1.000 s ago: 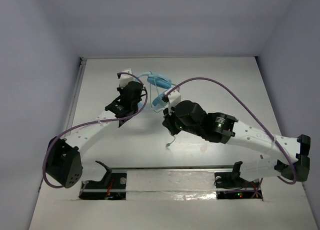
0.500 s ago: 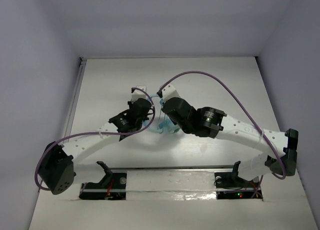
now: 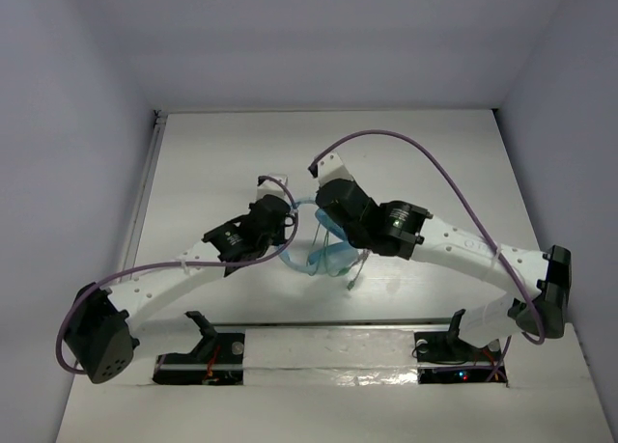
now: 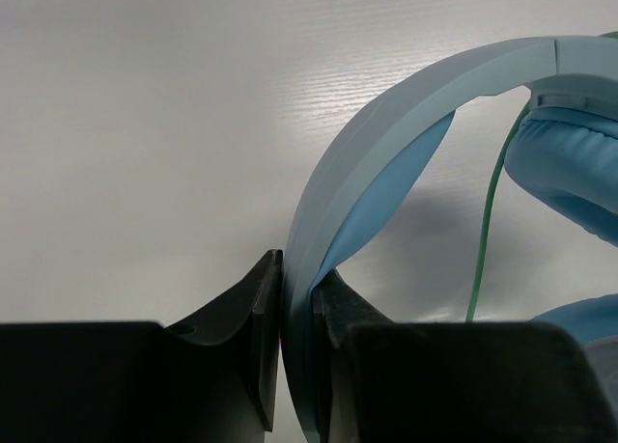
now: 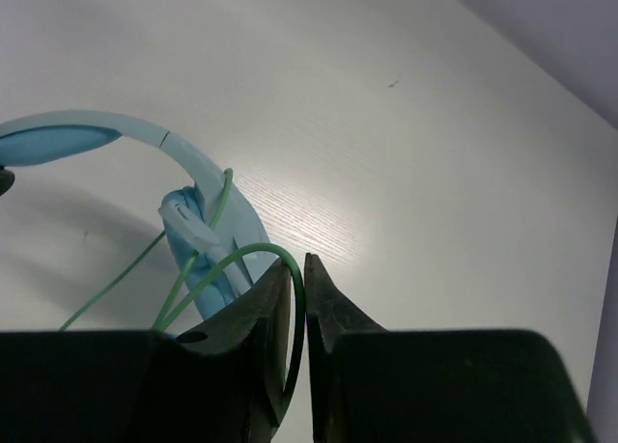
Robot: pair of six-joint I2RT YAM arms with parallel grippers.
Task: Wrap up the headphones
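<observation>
Two robot arms hold light blue headphones (image 3: 326, 255) at the middle of the counter (image 3: 435, 153).
The left gripper (image 4: 296, 269) jaws clamp the headband (image 4: 386, 144), likely to steady it. The right gripper (image 5: 297, 269) jaws pinch the green cable (image 5: 246, 253), ready for winding.

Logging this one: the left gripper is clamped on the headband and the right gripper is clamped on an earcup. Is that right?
Not quite. The right gripper is shut on the thin green cable, not an earcup; the right wrist view shows the cable running between its fingers. The left gripper is clamped on the headband, as you said.
</observation>
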